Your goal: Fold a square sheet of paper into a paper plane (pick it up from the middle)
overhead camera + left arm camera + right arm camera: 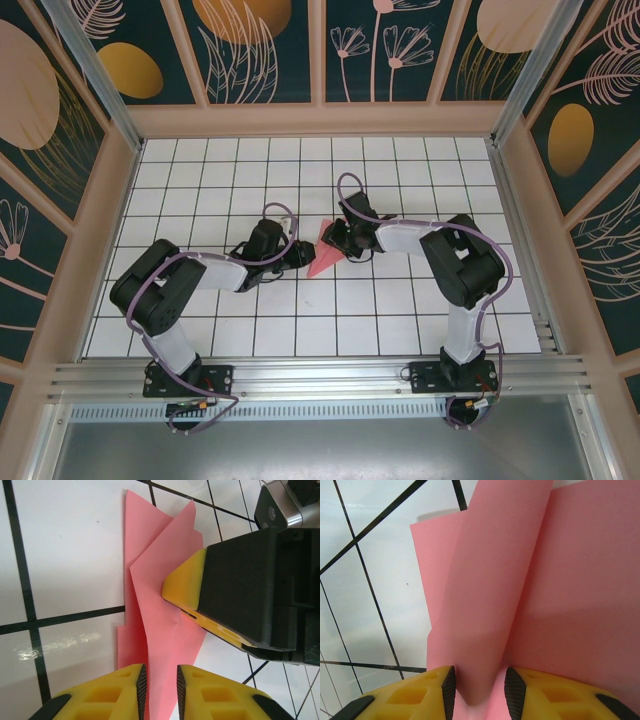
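Observation:
The salmon-pink square sheet of paper (322, 256) lies mid-table, folded into a pointed, layered paper plane shape. My left gripper (303, 256) meets it from the left and my right gripper (336, 240) from the right. In the left wrist view the paper (160, 605) runs down between the left gripper (160, 692), whose pads stand a little apart around it. A yellow fingertip (182, 582) of the right gripper rests on the paper's right flap. In the right wrist view a raised, curled fold of the paper (485, 580) sits loosely between the parted pads of the right gripper (479, 692).
The white gridded table (250, 180) has free room on all sides of the paper. Dark, leaf-patterned walls with beige frames (320, 120) frame the table. Both black arms reach inward from the near edge, their cables looping above them.

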Controlling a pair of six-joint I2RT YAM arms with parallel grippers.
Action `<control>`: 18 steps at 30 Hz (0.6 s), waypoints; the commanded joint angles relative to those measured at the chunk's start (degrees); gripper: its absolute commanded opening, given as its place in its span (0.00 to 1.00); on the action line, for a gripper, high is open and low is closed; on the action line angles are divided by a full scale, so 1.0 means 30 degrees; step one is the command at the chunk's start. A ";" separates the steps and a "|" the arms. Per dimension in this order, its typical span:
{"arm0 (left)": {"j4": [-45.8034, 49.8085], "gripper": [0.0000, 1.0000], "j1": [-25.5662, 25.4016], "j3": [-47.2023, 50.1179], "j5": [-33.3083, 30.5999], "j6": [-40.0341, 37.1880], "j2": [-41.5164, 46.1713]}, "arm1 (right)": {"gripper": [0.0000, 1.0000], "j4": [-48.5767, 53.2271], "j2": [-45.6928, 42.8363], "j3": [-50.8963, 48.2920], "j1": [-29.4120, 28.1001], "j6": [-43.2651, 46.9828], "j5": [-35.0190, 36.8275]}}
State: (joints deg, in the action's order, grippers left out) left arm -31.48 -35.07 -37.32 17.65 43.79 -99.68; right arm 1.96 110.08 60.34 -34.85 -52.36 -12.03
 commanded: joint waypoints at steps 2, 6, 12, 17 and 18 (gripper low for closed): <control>-0.0080 0.30 0.0092 -0.0531 0.0651 0.0223 -0.0846 | 0.39 0.3600 0.2542 -0.1573 0.0127 0.0484 0.1931; 0.0224 0.32 0.0107 -0.0774 0.0672 0.0155 -0.1186 | 0.40 0.3539 0.2554 -0.1575 0.0115 0.0459 0.1886; 0.0153 0.27 0.0102 -0.0955 0.1078 0.0151 -0.1602 | 0.40 0.3508 0.2588 -0.1589 0.0117 0.0489 0.1857; 0.0318 0.19 0.0102 -0.1153 0.1390 0.0110 -0.2076 | 0.42 0.3508 0.2595 -0.1605 0.0114 0.0467 0.1872; 0.0445 0.18 0.0092 -0.1182 0.1310 0.0087 -0.2112 | 0.42 0.3523 0.2620 -0.1606 0.0130 0.0484 0.1901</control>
State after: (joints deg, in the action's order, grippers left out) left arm -31.20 -35.03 -39.70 20.60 44.25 -104.95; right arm 1.78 110.06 60.34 -34.87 -52.38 -12.12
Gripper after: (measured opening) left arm 0.186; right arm 0.413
